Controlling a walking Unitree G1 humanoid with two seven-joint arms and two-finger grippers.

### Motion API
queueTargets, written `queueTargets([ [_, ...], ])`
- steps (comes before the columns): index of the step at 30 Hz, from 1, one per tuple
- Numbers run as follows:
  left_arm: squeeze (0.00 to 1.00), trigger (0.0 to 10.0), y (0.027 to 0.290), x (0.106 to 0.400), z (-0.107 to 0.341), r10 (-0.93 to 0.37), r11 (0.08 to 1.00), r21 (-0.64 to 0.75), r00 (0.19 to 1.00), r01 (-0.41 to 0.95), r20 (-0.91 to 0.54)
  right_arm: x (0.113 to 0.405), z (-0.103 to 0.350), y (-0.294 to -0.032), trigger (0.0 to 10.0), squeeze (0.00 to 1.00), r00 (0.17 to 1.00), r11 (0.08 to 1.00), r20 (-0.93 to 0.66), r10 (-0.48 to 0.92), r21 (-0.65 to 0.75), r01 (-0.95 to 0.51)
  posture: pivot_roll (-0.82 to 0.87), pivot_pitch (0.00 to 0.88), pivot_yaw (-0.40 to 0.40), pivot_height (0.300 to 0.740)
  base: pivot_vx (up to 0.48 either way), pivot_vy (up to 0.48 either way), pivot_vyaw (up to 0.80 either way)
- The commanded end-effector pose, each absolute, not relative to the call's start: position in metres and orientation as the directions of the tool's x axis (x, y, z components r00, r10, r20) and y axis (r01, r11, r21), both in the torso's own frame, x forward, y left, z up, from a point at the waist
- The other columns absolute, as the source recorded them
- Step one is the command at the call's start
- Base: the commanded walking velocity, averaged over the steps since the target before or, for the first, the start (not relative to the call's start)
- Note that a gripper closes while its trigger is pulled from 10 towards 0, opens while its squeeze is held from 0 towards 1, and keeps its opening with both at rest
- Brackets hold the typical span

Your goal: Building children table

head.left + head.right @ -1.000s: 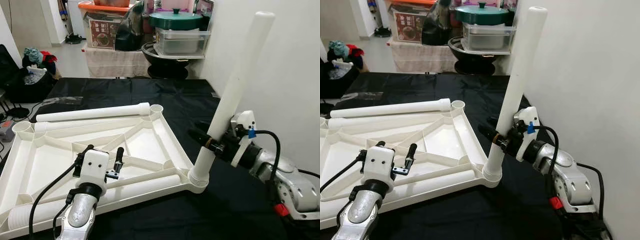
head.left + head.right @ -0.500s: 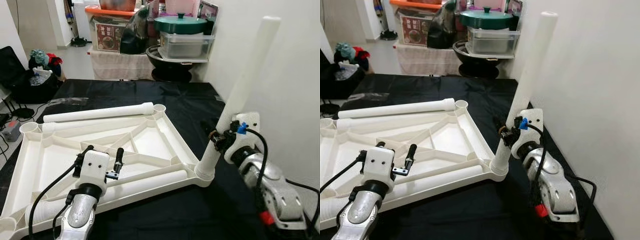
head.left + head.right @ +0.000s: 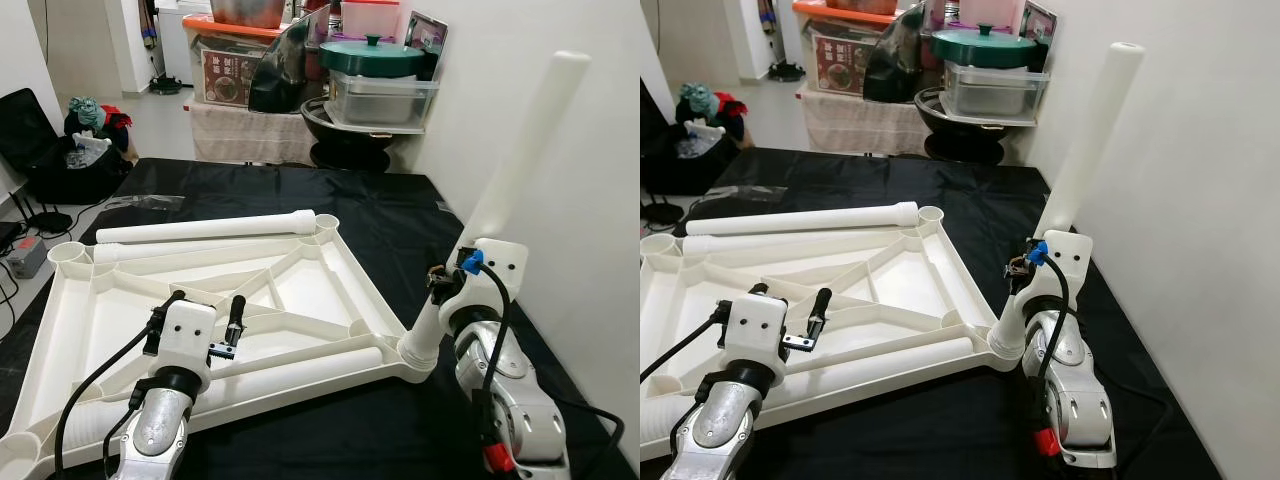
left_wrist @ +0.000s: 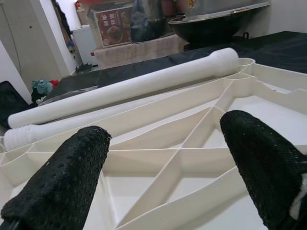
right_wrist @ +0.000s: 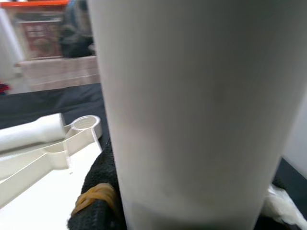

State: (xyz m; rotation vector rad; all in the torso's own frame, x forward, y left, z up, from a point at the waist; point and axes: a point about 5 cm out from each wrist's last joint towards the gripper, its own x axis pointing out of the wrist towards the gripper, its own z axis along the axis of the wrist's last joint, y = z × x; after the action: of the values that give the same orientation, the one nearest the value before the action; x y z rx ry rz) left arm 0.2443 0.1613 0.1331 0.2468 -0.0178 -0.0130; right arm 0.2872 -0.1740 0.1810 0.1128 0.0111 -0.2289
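The white table top (image 3: pixel 330 290) lies upside down on a black cloth. One white leg (image 3: pixel 520 150) stands in its near right corner socket (image 3: pixel 418 352) and leans up to the right. My right gripper (image 3: pixel 437 283) is shut on this leg low down, just above the socket; the wrist view has the leg (image 5: pixel 192 105) close up with a black finger (image 5: pixel 96 196) against it. My left gripper (image 3: pixel 210 300) hovers open over the ribs in the near left part of the top, holding nothing (image 4: pixel 163 163).
A loose leg (image 3: pixel 210 227) lies along the far edge, another (image 3: pixel 290 366) along the near edge, a third (image 4: pixel 19 136) at the far left. A white wall (image 3: pixel 600 250) stands close on the right. Behind the table is a shelf with pots and boxes (image 3: pixel 375 75).
My right arm has swung round the leg toward my side while staying shut on it. The leg still leans in its socket. The camera has shifted. The left gripper has not moved.
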Motion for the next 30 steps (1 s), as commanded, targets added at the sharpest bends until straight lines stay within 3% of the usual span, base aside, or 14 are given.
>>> queueTargets([
  [1,0.0,10.0,0.161,0.243,0.13,-0.014,0.967,0.253,1.0,0.013,0.001,0.278,0.149,-0.202,0.0,0.0,0.904,0.914,-0.187,-0.384,0.066,0.401,0.09,0.0,-0.096,0.74,0.0,0.0,0.0],
  [7,0.0,10.0,0.161,0.244,0.13,-0.012,0.968,0.252,1.0,0.011,0.002,0.277,0.15,-0.203,0.0,0.0,0.889,0.898,-0.196,-0.413,0.073,0.433,0.09,0.0,-0.096,0.74,0.0,0.0,0.0],
  [8,0.0,10.0,0.161,0.244,0.131,-0.012,0.968,0.252,1.0,0.01,0.003,0.278,0.151,-0.2,2.4,0.0,0.891,0.898,-0.211,-0.403,0.1,0.429,0.08,0.0,-0.093,0.74,0.0,0.0,0.0],
  [9,0.0,10.0,0.161,0.244,0.131,-0.012,0.968,0.252,1.0,0.01,0.003,0.278,0.151,-0.2,2.4,0.0,0.891,0.898,-0.211,-0.403,0.1,0.429,0.08,0.0,-0.093,0.74,0.0,0.0,0.0],
  [10,0.0,10.0,0.159,0.243,0.131,-0.016,0.968,0.252,1.0,0.015,0.002,0.28,0.151,-0.194,10.0,0.0,0.91,0.918,-0.223,-0.349,0.115,0.38,0.08,0.0,-0.09,0.74,0.0,0.0,0.0],
  [13,0.0,10.0,0.158,0.242,0.13,-0.016,0.968,0.251,1.0,0.016,-0.001,0.282,0.153,-0.192,10.0,0.0,0.93,0.938,-0.215,-0.298,0.116,0.327,0.09,0.0,-0.092,0.74,0.0,0.0,0.0],
  [14,0.0,10.0,0.159,0.243,0.13,-0.015,0.969,0.248,1.0,0.014,0.0,0.282,0.156,-0.194,10.0,0.36,0.942,0.953,-0.197,-0.271,0.085,0.292,0.08,0.0,-0.091,0.74,0.0,0.0,0.0],
  [15,0.0,10.0,0.159,0.243,0.13,-0.015,0.969,0.248,1.0,0.014,0.0,0.282,0.156,-0.194,10.0,0.36,0.942,0.953,-0.197,-0.271,0.085,0.292,0.08,0.0,-0.091,0.74,0.0,0.0,0.0],
  [16,0.0,10.0,0.159,0.243,0.131,-0.014,0.969,0.247,1.0,0.013,0.001,0.283,0.158,-0.197,10.0,1.0,0.943,0.95,-0.193,-0.271,0.101,0.294,0.08,0.0,-0.088,0.74,0.0,0.0,0.0],
  [19,0.0,10.0,0.158,0.243,0.131,-0.014,0.969,0.247,1.0,0.014,0.002,0.284,0.161,-0.199,10.0,1.0,0.946,0.953,-0.184,-0.268,0.095,0.289,0.08,0.0,-0.088,0.74,0.0,0.0,0.0],
  [20,0.0,10.0,0.158,0.244,0.131,-0.015,0.969,0.247,1.0,0.014,0.002,0.288,0.167,-0.2,10.0,0.0,0.963,0.965,-0.164,-0.213,0.119,0.234,0.08,0.0,-0.084,0.74,0.0,0.0,0.0],
  [22,0.0,10.0,0.158,0.244,0.131,-0.015,0.969,0.247,1.0,0.014,0.002,0.288,0.167,-0.2,10.0,0.0,0.963,0.965,-0.164,-0.213,0.119,0.234,0.08,0.0,-0.084,0.74,0.0,0.0,0.0],
  [26,0.0,10.0,0.157,0.245,0.131,-0.022,0.969,0.247,1.0,0.02,0.004,0.293,0.188,-0.193,10.0,0.0,0.993,0.989,-0.049,0.111,0.105,-0.105,0.07,0.0,-0.079,0.74,0.0,0.0,0.0],
  [30,0.0,10.0,0.154,0.245,0.131,-0.033,0.968,0.248,0.999,0.032,0.002,0.282,0.204,-0.192,10.0,0.0,0.864,0.864,0.005,0.503,-0.011,-0.503,0.08,0.0,-0.084,0.74,0.0,0.0,0.0],
])
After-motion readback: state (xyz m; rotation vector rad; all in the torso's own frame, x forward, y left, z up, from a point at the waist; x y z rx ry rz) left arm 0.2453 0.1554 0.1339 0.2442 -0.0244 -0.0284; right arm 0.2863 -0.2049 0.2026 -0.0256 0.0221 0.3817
